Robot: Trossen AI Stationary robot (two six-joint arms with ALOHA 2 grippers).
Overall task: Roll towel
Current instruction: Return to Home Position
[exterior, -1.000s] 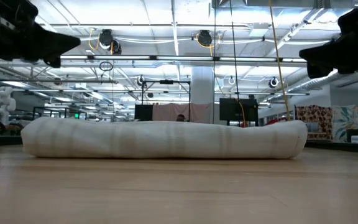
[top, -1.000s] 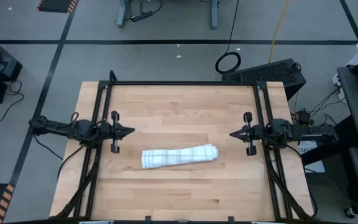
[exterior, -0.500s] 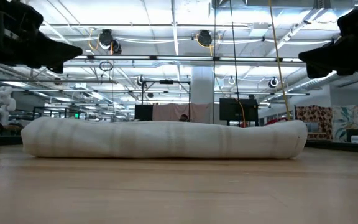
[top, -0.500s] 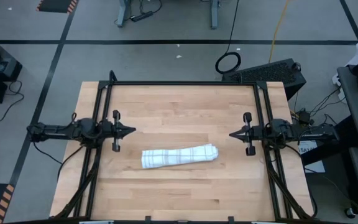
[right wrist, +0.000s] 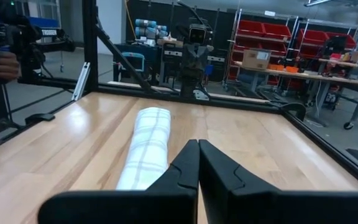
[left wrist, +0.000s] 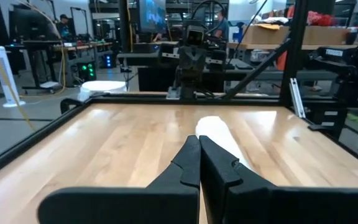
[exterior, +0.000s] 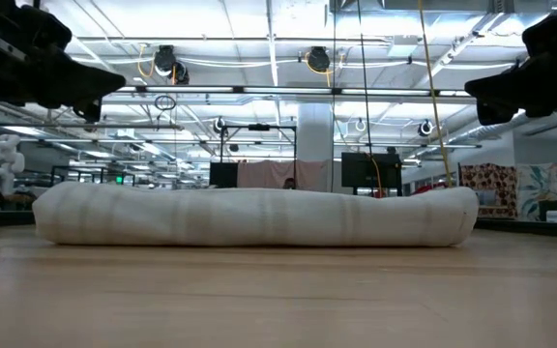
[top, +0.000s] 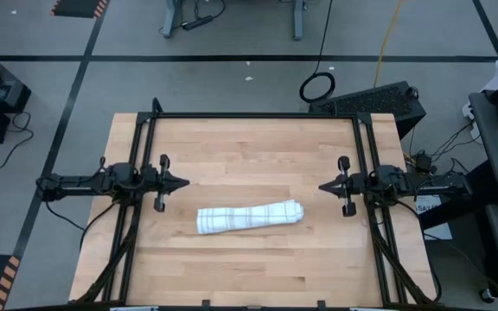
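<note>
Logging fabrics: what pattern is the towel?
Towel: white, thin grey grid; clearest in right wrist view.

Shows rolled towel [right wrist: 146, 144] lying lengthwise on wooden table [right wrist: 260, 143] ahead of right gripper [right wrist: 198, 144], fingers pressed together, with left arm [right wrist: 194, 59] facing from far table edge.

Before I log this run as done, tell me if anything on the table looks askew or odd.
Nothing stands out. The towel lies in one tidy roll on the table, only slightly slanted to its edges. The left gripper and right gripper sit shut at opposite sides, clear of it.
</note>
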